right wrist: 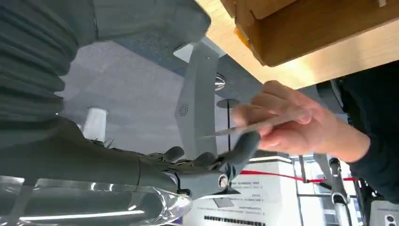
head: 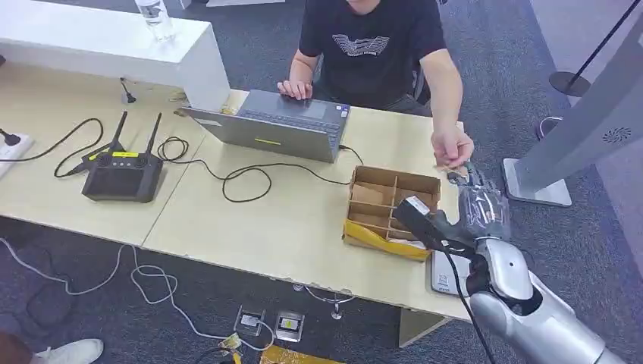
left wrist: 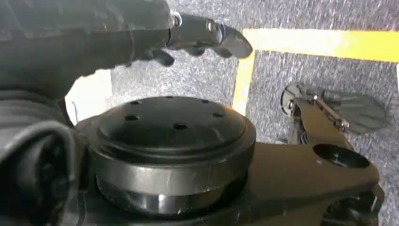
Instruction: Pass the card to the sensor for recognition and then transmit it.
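A thin pale card (right wrist: 263, 124), seen edge-on, is pinched in a person's hand (right wrist: 291, 123). In the head view that person's hand (head: 453, 147) hovers over the table's far right corner. My right hand (head: 481, 202) reaches up just below it. In the right wrist view its dark fingers (right wrist: 235, 153) stretch out under the card, with one fingertip right beneath the card's underside. The thumb (right wrist: 141, 21) stands far from the card and nothing is gripped. My left hand (left wrist: 202, 35) hangs over the floor, fingers loosely extended and holding nothing.
A divided cardboard box (head: 379, 237) sits on the table (head: 288, 220) beside my right arm, and a flat grey pad (head: 440, 274) lies at the near edge. A seated person is behind a laptop (head: 273, 125). A grey slanted stand (head: 599, 129) rises to the right.
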Controlling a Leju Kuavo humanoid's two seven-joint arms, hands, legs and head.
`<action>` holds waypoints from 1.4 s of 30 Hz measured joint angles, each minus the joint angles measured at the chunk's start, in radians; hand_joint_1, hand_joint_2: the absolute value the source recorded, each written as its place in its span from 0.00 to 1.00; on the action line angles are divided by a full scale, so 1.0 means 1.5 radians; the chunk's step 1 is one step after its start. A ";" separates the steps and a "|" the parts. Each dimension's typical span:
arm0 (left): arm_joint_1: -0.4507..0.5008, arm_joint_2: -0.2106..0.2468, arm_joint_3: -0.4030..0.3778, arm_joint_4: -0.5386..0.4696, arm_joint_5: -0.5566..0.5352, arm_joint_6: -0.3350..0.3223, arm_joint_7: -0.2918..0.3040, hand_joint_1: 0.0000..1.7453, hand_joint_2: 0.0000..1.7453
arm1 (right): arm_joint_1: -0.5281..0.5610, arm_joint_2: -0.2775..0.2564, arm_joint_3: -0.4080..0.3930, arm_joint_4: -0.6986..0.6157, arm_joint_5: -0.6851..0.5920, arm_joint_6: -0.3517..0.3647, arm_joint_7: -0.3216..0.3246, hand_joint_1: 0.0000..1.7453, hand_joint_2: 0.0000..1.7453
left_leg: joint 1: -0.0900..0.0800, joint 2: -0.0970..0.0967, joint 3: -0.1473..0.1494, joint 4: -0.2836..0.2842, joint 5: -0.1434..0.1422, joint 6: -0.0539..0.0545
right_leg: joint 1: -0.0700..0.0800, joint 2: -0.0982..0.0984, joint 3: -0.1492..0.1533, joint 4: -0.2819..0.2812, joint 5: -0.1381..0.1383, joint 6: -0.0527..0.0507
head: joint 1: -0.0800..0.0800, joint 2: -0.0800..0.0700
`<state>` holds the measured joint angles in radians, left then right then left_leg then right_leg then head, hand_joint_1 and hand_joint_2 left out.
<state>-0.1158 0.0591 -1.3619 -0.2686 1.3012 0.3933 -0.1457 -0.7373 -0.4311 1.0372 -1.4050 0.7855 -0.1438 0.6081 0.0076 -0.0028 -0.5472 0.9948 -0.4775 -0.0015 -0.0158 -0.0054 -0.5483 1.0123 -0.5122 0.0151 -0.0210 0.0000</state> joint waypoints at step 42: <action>0.001 -0.003 0.001 0.000 0.024 0.025 0.012 0.00 0.00 | 0.189 -0.042 -0.110 -0.187 0.021 -0.010 0.015 0.00 1.00 | 0.000 0.000 0.000 0.000 0.000 0.000 | 0.000 0.000 0.000 0.000 0.000 0.000 | 0.000 0.000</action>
<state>-0.1144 0.0542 -1.3611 -0.2682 1.3371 0.4303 -0.1274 -0.4532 -0.4940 0.8717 -1.6857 0.8167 -0.1587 0.6302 0.0077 -0.0026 -0.5476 0.9946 -0.4776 -0.0016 -0.0157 -0.0052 -0.5484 1.0122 -0.5122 0.0151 -0.0210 0.0000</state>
